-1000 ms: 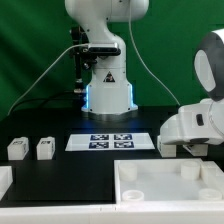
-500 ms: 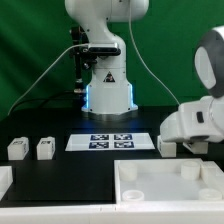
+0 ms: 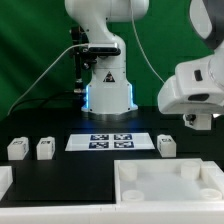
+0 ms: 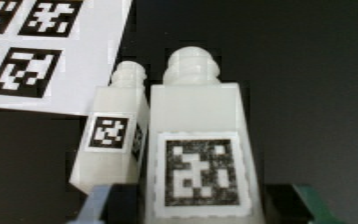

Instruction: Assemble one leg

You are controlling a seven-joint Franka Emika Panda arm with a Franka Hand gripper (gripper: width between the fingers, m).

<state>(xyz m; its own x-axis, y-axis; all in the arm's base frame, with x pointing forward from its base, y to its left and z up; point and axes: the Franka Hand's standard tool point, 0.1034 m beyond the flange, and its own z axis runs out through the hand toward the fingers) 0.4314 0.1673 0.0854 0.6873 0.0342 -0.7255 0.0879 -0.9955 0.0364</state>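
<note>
My gripper (image 3: 198, 120) hangs above the table at the exterior view's right. In the wrist view it (image 4: 202, 206) is shut on a white leg (image 4: 197, 130) with a square tag on its face; the dark fingers (image 4: 115, 206) press on the leg's two sides. A second leg (image 4: 112, 128) lies close beside the held one, next to the marker board (image 4: 43, 50). That leg (image 3: 166, 145) also shows in the exterior view, on the table below the gripper. Two more legs (image 3: 17, 148) (image 3: 44, 149) stand at the left. The held leg is hard to make out in the exterior view.
The marker board (image 3: 112, 141) lies mid-table before the robot base (image 3: 107, 90). A large white tray-like piece (image 3: 165, 172) with raised rims fills the front right. Another white part (image 3: 4, 181) sits at the front left edge.
The arm and gripper have risen from the table at the right, holding a leg. The leg beside the marker board is now uncovered.
</note>
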